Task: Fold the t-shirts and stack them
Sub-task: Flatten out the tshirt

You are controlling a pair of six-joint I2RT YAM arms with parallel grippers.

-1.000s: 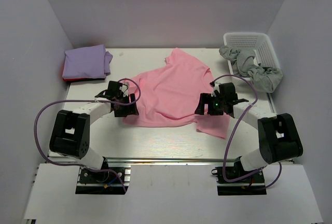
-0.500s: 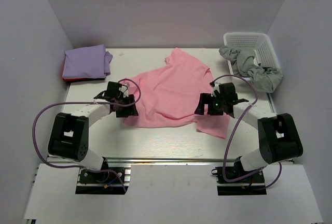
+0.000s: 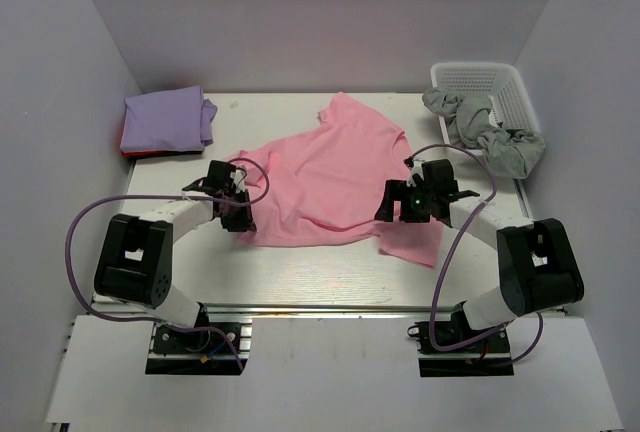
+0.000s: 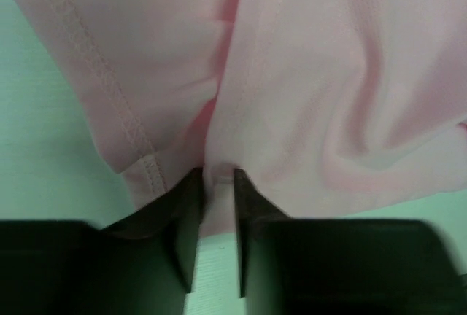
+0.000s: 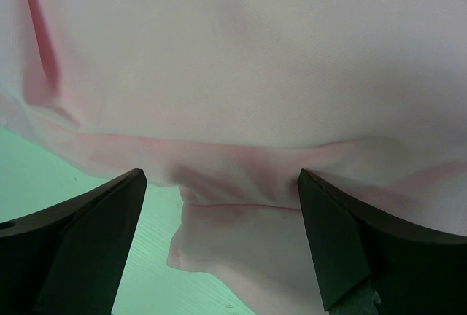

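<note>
A light pink t-shirt (image 3: 330, 167) lies spread and rumpled across the middle of the table. My left gripper (image 3: 241, 216) is at its left edge. In the left wrist view the gripper (image 4: 217, 178) has its jaws drawn in narrow, pinching a fold of the pink cloth (image 4: 328, 74) near a stitched hem. My right gripper (image 3: 394, 208) sits low over the shirt's right lower part. Its fingers stand wide open (image 5: 222, 184) on either side of a ridge of pink cloth (image 5: 255, 52), gripping nothing. A folded lavender t-shirt (image 3: 165, 119) lies at the back left on top of a red one (image 3: 128, 152).
A white basket (image 3: 490, 78) stands at the back right with a grey garment (image 3: 495, 140) hanging over its front rim. White walls close in the table on three sides. Bare tabletop (image 3: 300, 272) runs along the near edge between the arm bases.
The left gripper's jaws have closed in on the shirt's left edge and gathered a fold of it. The right arm has not moved.
</note>
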